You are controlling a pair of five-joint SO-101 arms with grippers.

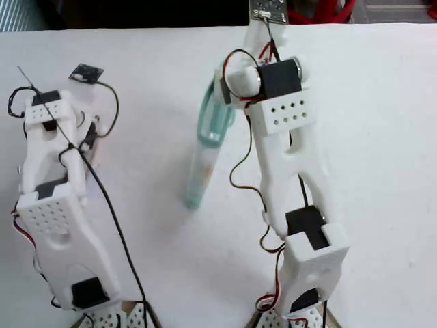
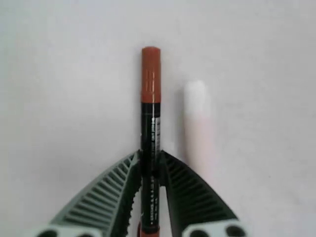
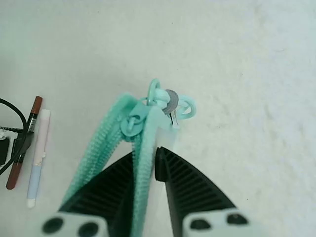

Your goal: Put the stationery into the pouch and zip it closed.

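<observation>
My left gripper (image 2: 150,165) is shut tight on the brown pen (image 2: 150,74), I think to lift it; a white pen (image 2: 196,113) lies beside; my right gripper (image 3: 146,165) pinches the pouch (image 3: 103,153) edge near the zip, likely to steady it.

A white, faintly textured counter (image 1: 382,137) is stretching across the whole scene, lying under soft, even light. Beyond its far edge a dark strip (image 1: 136,14) is running, with a red curved object (image 1: 321,10) showing at one end and a grey ribbed surface (image 1: 20,15) at the other.
</observation>
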